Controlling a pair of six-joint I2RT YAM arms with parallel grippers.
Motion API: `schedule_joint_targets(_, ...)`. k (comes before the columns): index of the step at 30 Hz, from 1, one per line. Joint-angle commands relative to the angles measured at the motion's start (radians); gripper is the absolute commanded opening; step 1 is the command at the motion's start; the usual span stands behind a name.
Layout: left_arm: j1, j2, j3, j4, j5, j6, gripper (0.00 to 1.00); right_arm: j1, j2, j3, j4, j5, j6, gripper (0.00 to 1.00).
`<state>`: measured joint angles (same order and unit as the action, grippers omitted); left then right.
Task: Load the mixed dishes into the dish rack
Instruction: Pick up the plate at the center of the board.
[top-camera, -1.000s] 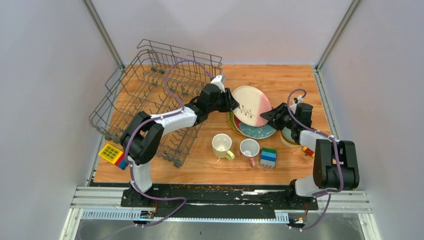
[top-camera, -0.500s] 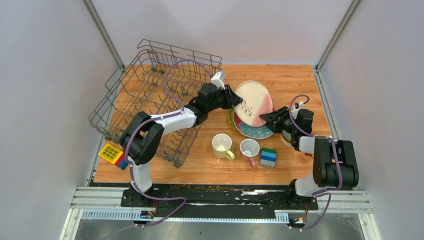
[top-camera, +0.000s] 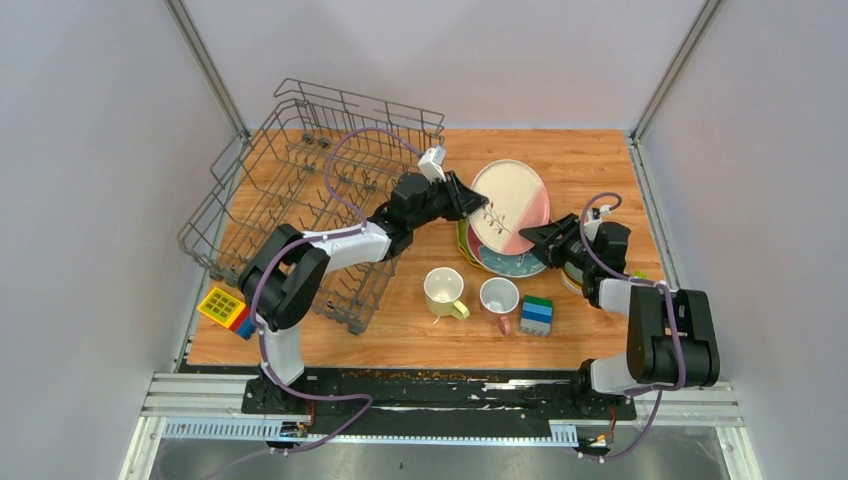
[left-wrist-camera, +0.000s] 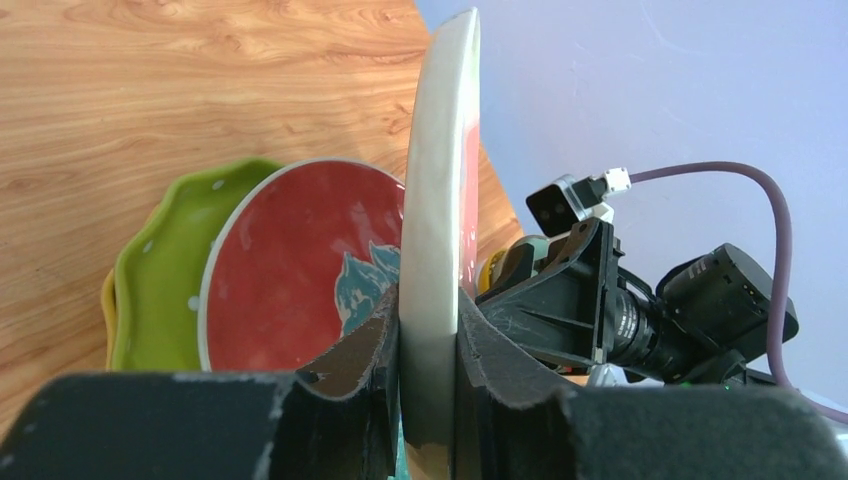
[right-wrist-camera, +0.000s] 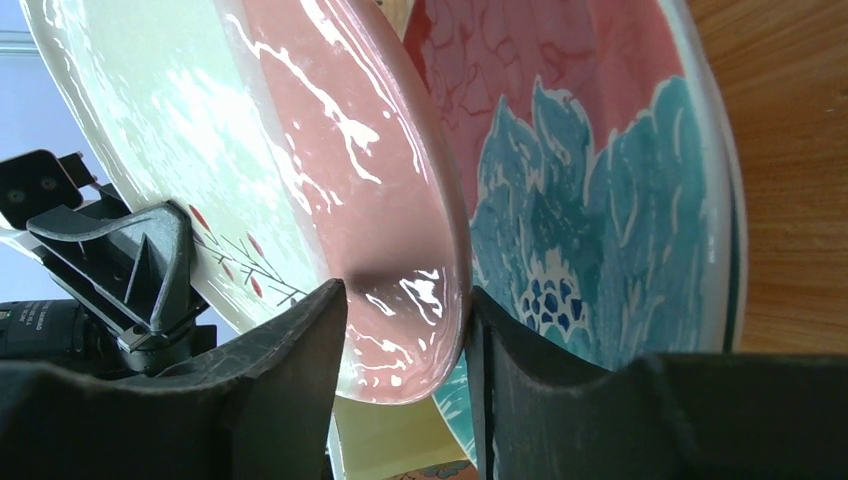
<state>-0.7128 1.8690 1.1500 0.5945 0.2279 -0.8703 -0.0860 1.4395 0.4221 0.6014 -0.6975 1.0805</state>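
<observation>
Landmark: dish rack (top-camera: 300, 180), at the far left of the tabletop (top-camera: 590, 165), its long side running from the far wall toward the arms.

- White-pink plate (top-camera: 510, 205): off the tabletop, just right of the rack's far right corner, outside the wire. It stands tilted on edge. The wrist view has it nearly upright.
- Left gripper (top-camera: 468, 203): reaches out past the rack's right side. Its fingers (left-wrist-camera: 365, 345) pinch the plate's rim, one pad on each face with no gap.
- Right gripper (top-camera: 530, 237): farther right of the rack, at the plate's lower rim. Its fingers (right-wrist-camera: 300, 370) stand either side of that rim. Cannot tell whether they press on it.
- Patterned-rim plate (top-camera: 505, 264): flat on the tabletop right of the rack, directly under the raised plate. It has a red side and a teal side with a blue-and-white flower.
- Scalloped plate (left-wrist-camera: 150, 285): beneath the patterned one, yellow-green with pale dots.
- Pale yellow mug (top-camera: 443, 292): upright, just off the rack's near right corner.
- White pink-handled mug (top-camera: 498, 298): beside it, one step farther from the rack.
- Green-blue blocks (top-camera: 537, 314): farther right again.
- Yellow block (top-camera: 222, 306): at the rack's near left corner.
</observation>
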Motion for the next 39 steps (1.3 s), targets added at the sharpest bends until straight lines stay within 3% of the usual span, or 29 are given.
schedule_joint_targets(1, -0.059, -0.060, 0.007, 0.045, 0.150, -0.002, 0.00, 0.020, -0.075, 0.029, 0.192, -0.118, 0.034, 0.48)
schedule_joint_targets(8, -0.054, -0.130, -0.016, 0.067, 0.167, -0.011, 0.00, 0.014, -0.110, 0.023, 0.200, -0.132, 0.050, 0.59)
schedule_joint_targets(16, -0.020, -0.138, -0.067, 0.235, 0.228, -0.145, 0.00, -0.009, -0.148, -0.009, 0.226, -0.125, 0.072, 0.61)
schedule_joint_targets(19, -0.013, -0.147, -0.086, 0.268, 0.238, -0.160, 0.00, -0.019, -0.149, -0.034, 0.311, -0.145, 0.102, 0.56)
schedule_joint_targets(33, -0.008, -0.223, -0.162, 0.394, 0.285, -0.244, 0.00, -0.049, -0.148, -0.097, 0.732, -0.252, 0.244, 0.15)
schedule_joint_targets(36, -0.007, -0.222, -0.167, 0.437, 0.297, -0.272, 0.00, -0.049, -0.158, -0.096, 0.757, -0.266, 0.254, 0.01)
schedule_joint_targets(39, -0.007, -0.217, -0.169, 0.471, 0.305, -0.285, 0.02, -0.049, -0.161, -0.089, 0.750, -0.282, 0.249, 0.00)
